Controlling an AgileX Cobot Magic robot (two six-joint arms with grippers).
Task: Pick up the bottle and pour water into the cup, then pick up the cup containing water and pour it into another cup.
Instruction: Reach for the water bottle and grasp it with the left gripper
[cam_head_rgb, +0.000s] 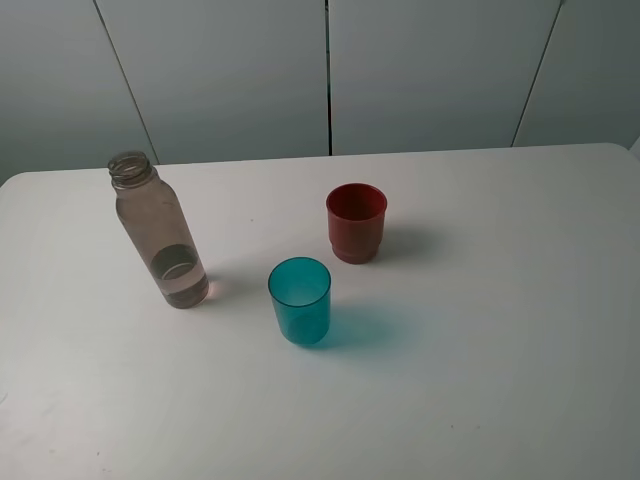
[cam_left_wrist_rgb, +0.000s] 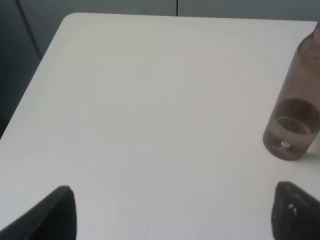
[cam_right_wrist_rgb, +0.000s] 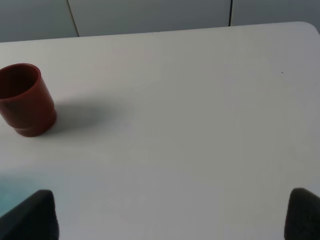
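The clear grey-brown bottle (cam_head_rgb: 160, 235) stands upright and capless on the left of the white table, with a little water at its bottom. It also shows in the left wrist view (cam_left_wrist_rgb: 295, 110). The teal cup (cam_head_rgb: 300, 300) stands upright at the middle front. The dark red cup (cam_head_rgb: 356, 222) stands upright behind and to the right of it, and also shows in the right wrist view (cam_right_wrist_rgb: 25, 100). Neither gripper shows in the exterior high view. My left gripper (cam_left_wrist_rgb: 175, 220) is open and empty, short of the bottle. My right gripper (cam_right_wrist_rgb: 170, 220) is open and empty, apart from the red cup.
The white table (cam_head_rgb: 480, 380) has a rounded far-left corner (cam_left_wrist_rgb: 75, 20) and a far edge against grey wall panels (cam_head_rgb: 420, 70). Only the bottle and the two cups stand on it.
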